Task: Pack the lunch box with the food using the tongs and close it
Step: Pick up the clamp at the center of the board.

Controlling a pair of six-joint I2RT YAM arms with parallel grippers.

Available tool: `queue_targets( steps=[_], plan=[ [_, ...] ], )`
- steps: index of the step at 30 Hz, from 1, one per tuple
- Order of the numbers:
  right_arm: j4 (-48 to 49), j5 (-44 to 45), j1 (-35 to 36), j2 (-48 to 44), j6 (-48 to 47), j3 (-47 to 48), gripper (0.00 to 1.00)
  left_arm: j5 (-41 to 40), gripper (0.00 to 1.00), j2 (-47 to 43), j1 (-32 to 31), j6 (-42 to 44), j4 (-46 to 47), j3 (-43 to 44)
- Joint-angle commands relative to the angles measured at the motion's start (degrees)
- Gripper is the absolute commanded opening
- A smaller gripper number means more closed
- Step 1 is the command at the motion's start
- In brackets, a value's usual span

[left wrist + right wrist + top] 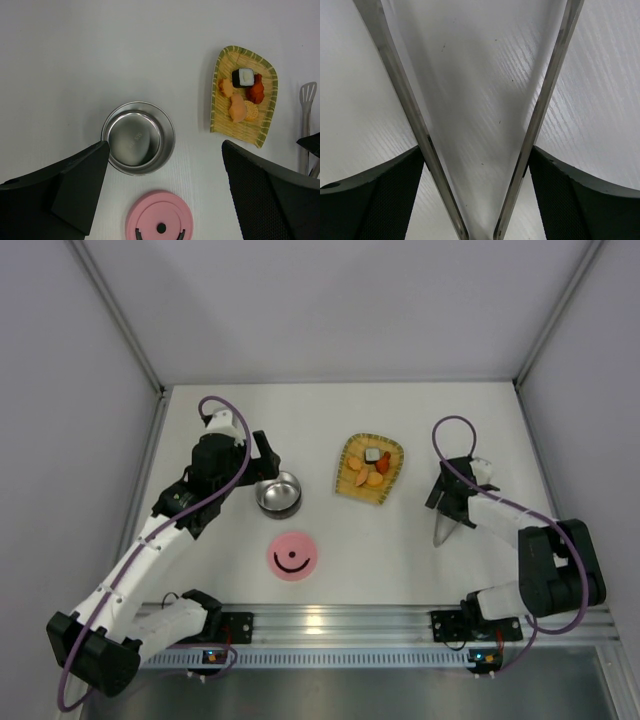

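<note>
The lunch box, a small shiny steel bowl, stands empty with its pink smile-marked lid lying on the table in front of it. The food, several small pieces that are mostly orange, lies on a yellow woven tray. My left gripper hovers open above the bowl and lid, holding nothing. The tongs lie on the table at the right. My right gripper straddles them. Its black fingers press against the outer sides of both steel arms.
White walls enclose the table at the back and on both sides. The aluminium rail with both arm bases runs along the near edge. The tongs' slotted tip shows just right of the tray.
</note>
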Motion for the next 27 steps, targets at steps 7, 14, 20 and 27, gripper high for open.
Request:
queue_targets(
  steps=[7,14,20,27],
  plan=[
    [4.09,-1.85,0.73,1.86,-0.9,0.41,0.67,-0.64,0.99,-1.68,-0.3,0.68,-0.27,-0.3],
    [2.25,-1.94,0.73,-0.24,-1.51,2.07,0.51,-0.64,0.99,-1.59,-0.3,0.68,-0.36,0.13],
    [-3.11,-1.94,0.73,-6.3,-3.0,5.67,0.51,-0.72,0.99,-1.59,-0.3,0.59,-0.45,0.05],
    [-6.81,-2.29,0.82,-12.02,-4.32,7.35,0.52,-0.46,0.99,-1.59,-0.3,0.59,-0.54,-0.04]
  ],
)
